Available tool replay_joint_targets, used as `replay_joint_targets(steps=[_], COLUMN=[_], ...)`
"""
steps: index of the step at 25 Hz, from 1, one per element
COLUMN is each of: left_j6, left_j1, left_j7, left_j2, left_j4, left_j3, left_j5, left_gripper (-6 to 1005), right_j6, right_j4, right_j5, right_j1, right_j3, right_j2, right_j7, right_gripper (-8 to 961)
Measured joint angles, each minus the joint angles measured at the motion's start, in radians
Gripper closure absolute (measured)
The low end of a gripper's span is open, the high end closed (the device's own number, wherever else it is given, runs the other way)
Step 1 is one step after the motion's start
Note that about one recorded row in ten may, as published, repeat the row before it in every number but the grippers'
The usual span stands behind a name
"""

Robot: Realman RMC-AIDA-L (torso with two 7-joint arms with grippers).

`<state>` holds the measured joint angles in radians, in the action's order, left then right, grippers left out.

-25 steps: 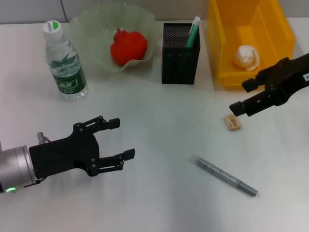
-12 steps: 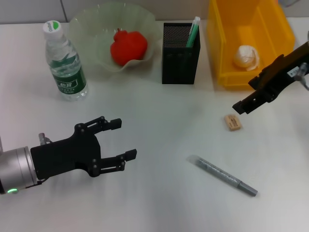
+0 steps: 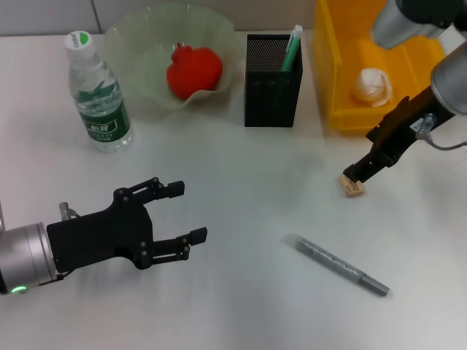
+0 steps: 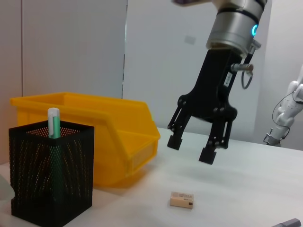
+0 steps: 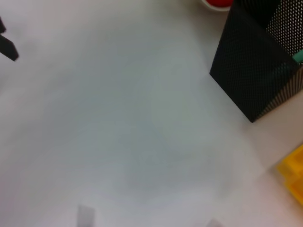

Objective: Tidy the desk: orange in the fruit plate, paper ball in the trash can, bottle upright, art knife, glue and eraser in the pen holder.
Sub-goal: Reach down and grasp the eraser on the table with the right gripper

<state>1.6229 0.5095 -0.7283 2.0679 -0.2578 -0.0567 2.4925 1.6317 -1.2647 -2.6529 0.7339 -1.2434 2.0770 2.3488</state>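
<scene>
Inside yellow bin (image 3: 336,87): paper ball (image 3: 372,86)

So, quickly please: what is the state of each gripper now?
Left gripper: open, empty, hovering low over the table.
Right gripper: open, empty, above the eraser, not touching it.

light: bright, even | shadows: soft, faint | right wrist view: blurred
</scene>
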Motion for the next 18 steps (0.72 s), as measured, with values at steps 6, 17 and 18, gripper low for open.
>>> replay_joint_targets(steps=[6,17,18], left_j6=[0.0,0.0,0.0], left_j1=[-0.001,-0.002,-0.002], left_j7=[0.003,0.004,0.004], left_j2=[0.0,0.0,0.0], left_j4=[0.0,0.0,0.003], left_j3=[0.0,0.0,0.0], left_j5=[0.0,-0.001,-0.002], left_gripper=[157,157,157], right_j6=[-0.063,-0.14,-0.148], right_j4=[0.062,0.169,0.18], right_j5=[-0.007,-0.007,-0.007], right_j1=[0.004,0.018,0.018], right_j3=[-0.039,-0.096,-0.097], right_j2=[0.0,0.0,0.0], right_j7=[-0.003,-0.01,-0.015], right_gripper=[239,241,241])
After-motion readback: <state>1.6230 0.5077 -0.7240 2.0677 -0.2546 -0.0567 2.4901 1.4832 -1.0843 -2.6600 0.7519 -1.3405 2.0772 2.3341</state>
